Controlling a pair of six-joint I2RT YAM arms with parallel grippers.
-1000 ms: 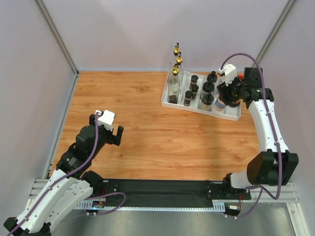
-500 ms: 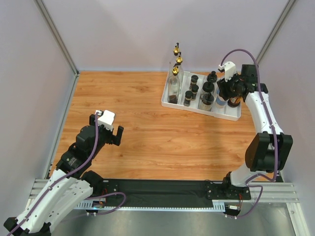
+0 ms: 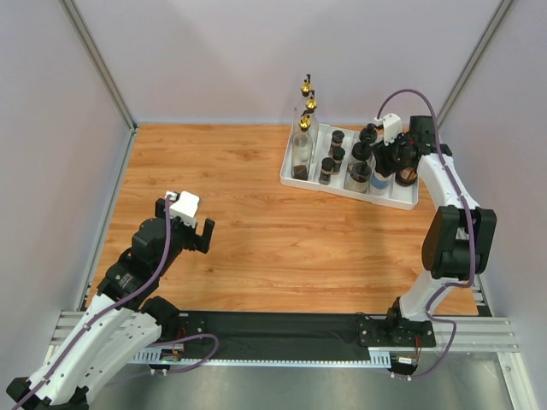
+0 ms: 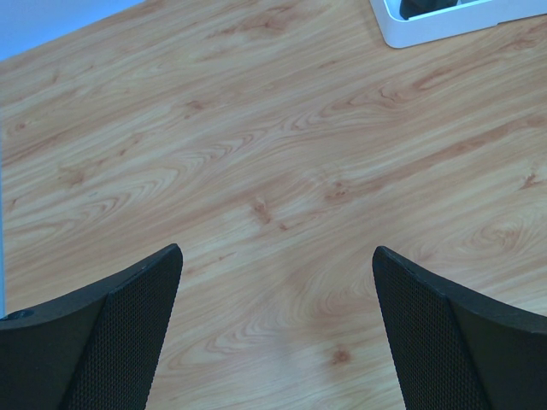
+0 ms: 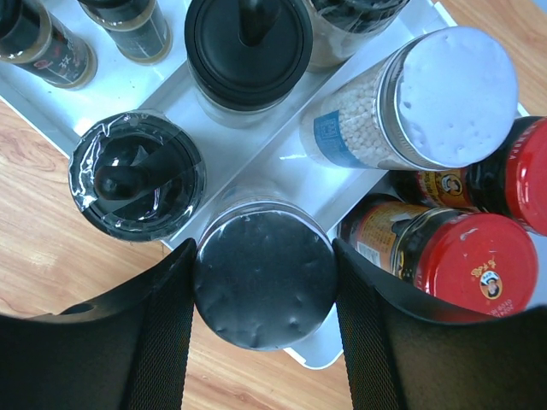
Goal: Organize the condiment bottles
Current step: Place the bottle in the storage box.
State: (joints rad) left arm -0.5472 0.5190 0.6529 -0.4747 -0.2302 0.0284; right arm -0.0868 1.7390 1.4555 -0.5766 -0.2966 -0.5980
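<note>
— Well, what sits nearest?
— The left gripper (image 4: pixel 275 282), jaws spread wide over the bare wooden table (image 3: pixel 214 171). It holds nothing and is well apart from the white tray (image 3: pixel 329 184).
— And the right gripper (image 5: pixel 263 282)?
— Clamped on a dark-lidded jar (image 5: pixel 263 295) at the tray's near rim, one finger against each side. I cannot tell whether the jar rests in its compartment or hangs above it.
— Around it?
— Two red-lidded jars (image 5: pixel 474 260) just beside it on the right. A pale-lidded jar (image 5: pixel 457 94), full of white beads, leans beyond. To its left are two black-capped jars (image 5: pixel 137 175), then small spice jars (image 5: pixel 38 47).
— Farthest?
— Three tall gold-spouted bottles (image 3: pixel 305 128), upright at the tray's left end.
</note>
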